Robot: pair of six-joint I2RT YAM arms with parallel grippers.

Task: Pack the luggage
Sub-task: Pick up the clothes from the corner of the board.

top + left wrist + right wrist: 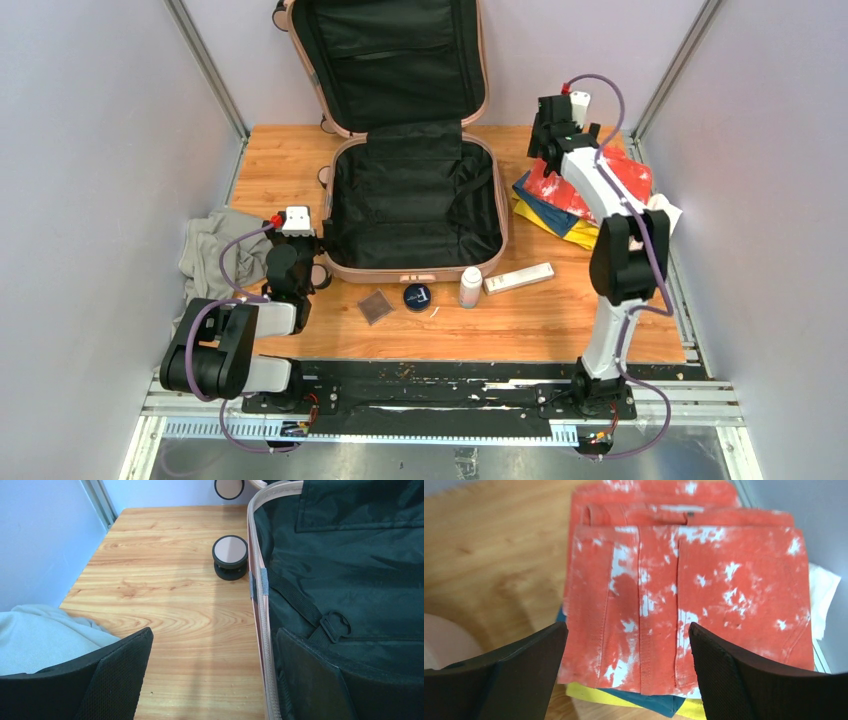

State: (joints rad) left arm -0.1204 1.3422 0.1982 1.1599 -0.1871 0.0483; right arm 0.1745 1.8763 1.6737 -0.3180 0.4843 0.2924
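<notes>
The luggage (418,272) lies open in the middle of the table (560,325). Its lower shell is flat on the wood and its lid stands up at the back wall. Both halves show black lining, and the shell holds nothing but its own straps.

The left jaws stand wide open and hold nothing. In the left wrist view they straddle the luggage's left rim (260,610): one finger (117,680) is over bare table, the other (312,680) over the lining inside the shell. Whether either finger touches anything cannot be told. A wheel (230,551) sticks out from the luggage's side farther along the rim. A grey cloth (35,637) is bunched at the table's left edge, beside the outer finger.

The right jaws are also spread wide, with nothing between them. They hang above a folded orange garment (704,595) with white blotches, which tops a stack with a blue piece (659,703) and a yellow piece (589,694) under it. The stack sits at the table's right side, just beside the luggage. In the top view the right jaws are near the luggage's far right corner, outside its rim.

In front of the luggage lie a dark square (376,306), a round tin (417,296), a small bottle (470,287) and a long white box (519,278).
</notes>
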